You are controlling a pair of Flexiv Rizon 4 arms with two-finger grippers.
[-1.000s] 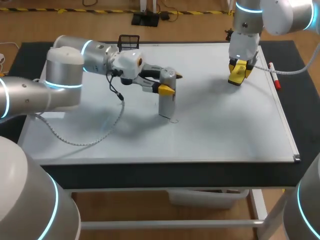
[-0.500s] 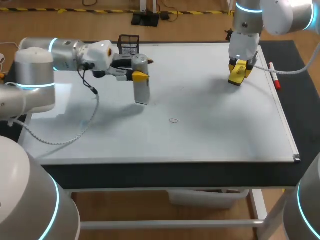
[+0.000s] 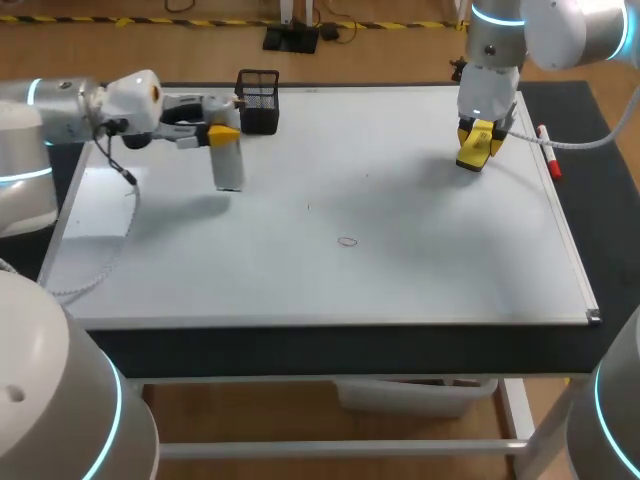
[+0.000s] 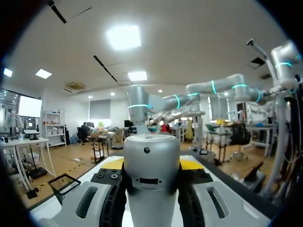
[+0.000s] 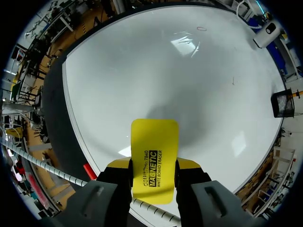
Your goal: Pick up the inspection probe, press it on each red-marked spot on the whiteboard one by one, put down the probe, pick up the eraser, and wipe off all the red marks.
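The inspection probe (image 3: 229,167), a silver cylinder, hangs upright over the whiteboard's (image 3: 420,260) back left part, with my left gripper (image 3: 224,134) shut on it. In the left wrist view the probe (image 4: 151,163) fills the gap between the fingers (image 4: 102,201). My right gripper (image 3: 479,140) hovers at the back right, shut on the yellow eraser (image 3: 474,152); the eraser (image 5: 154,158) sticks out ahead of the fingers. A small oval mark (image 3: 347,241) lies mid-board, and a fainter tick (image 3: 308,208) sits behind it. Both marks (image 5: 202,28) show far ahead in the right wrist view.
A black mesh pen holder (image 3: 258,100) stands at the board's back edge, just right of the left gripper. A red-capped marker (image 3: 546,150) lies along the board's right edge, close to the right gripper. The metal frame corner (image 3: 592,317) marks the front right.
My left arm has carried the probe from the middle of the board, near the oval mark, to the back left beside the pen holder. The right arm has stayed still.
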